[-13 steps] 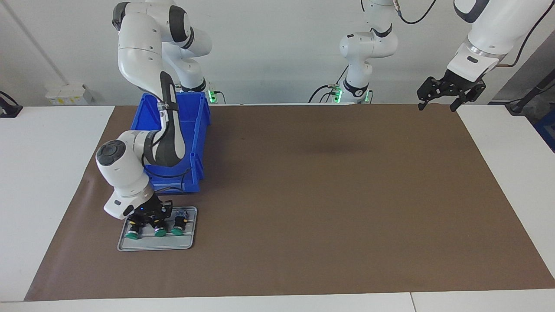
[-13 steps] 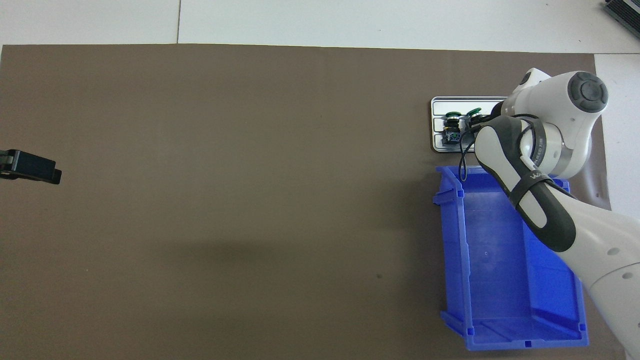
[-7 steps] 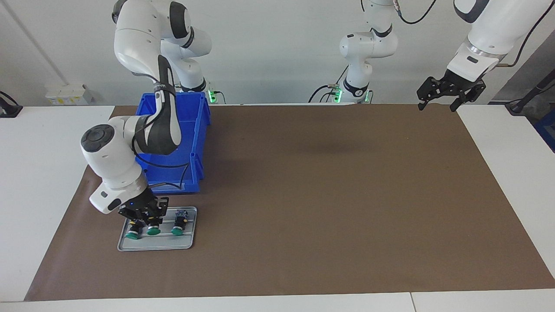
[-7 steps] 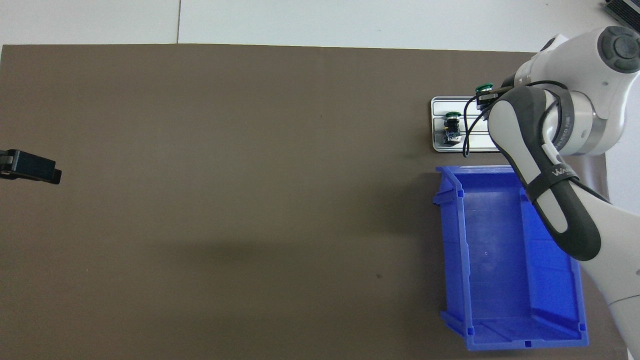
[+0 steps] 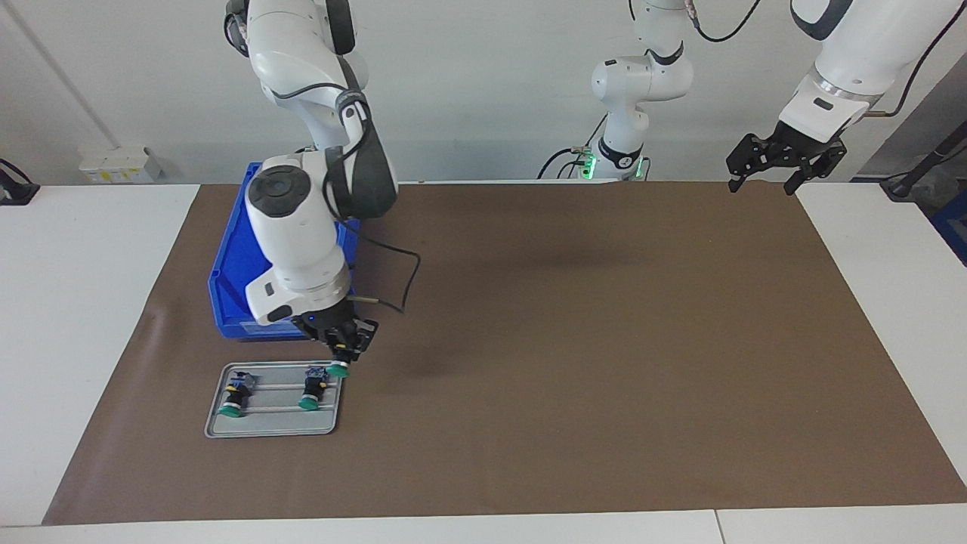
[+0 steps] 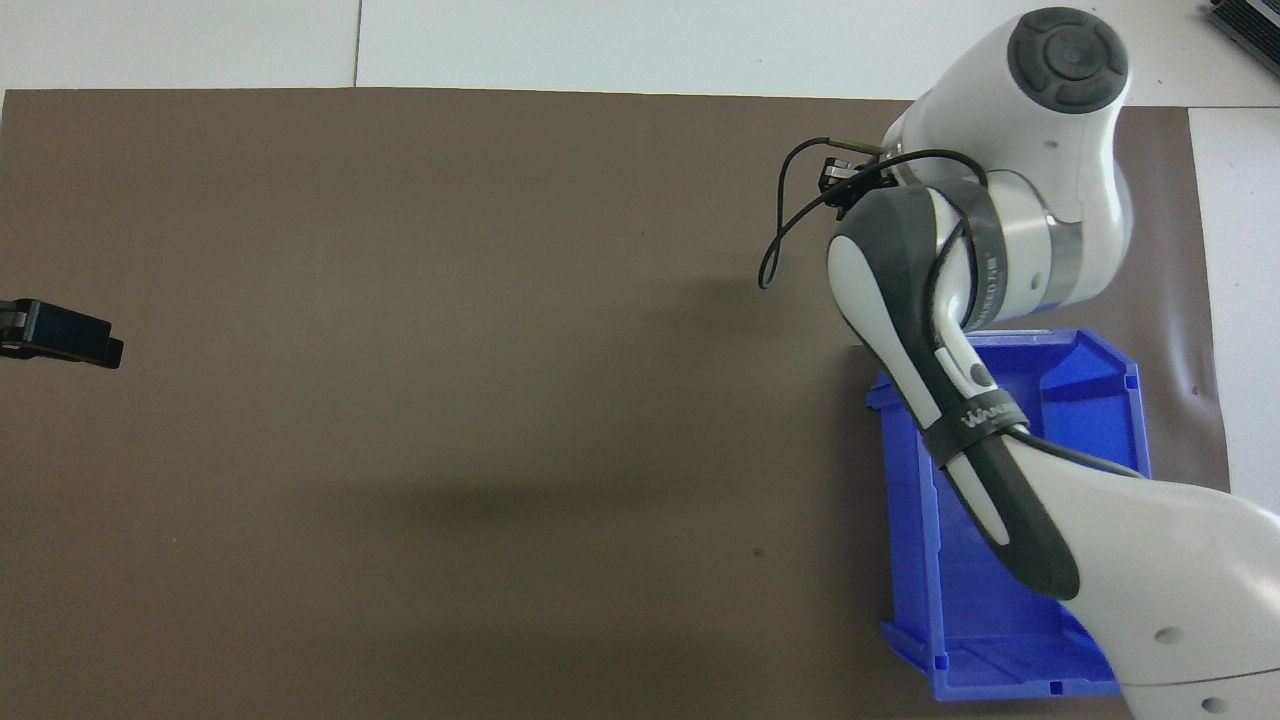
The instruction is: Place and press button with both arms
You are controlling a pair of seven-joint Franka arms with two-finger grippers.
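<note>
My right gripper point(image 5: 344, 353) is shut on a green-capped button point(image 5: 338, 370) and holds it in the air over the tray's edge toward the left arm's end. Two more buttons point(image 5: 231, 400) point(image 5: 310, 394) lie in the grey tray point(image 5: 272, 427), cap ends away from the robots. In the overhead view the right arm covers the tray and the held button; only a bit of the gripper point(image 6: 838, 175) shows. My left gripper point(image 5: 782, 162) waits open and empty, raised over the middle of the mat's edge at the left arm's end; its tip shows in the overhead view point(image 6: 60, 335).
A blue bin point(image 5: 234, 279) stands on the brown mat point(image 5: 604, 340) right beside the tray, nearer to the robots; it also shows in the overhead view point(image 6: 1000, 620). A black cable point(image 5: 404, 283) loops off the right wrist.
My right gripper closed on the middle button, lifted it out of the tray and carried it toward the left arm's end. The left arm has not moved.
</note>
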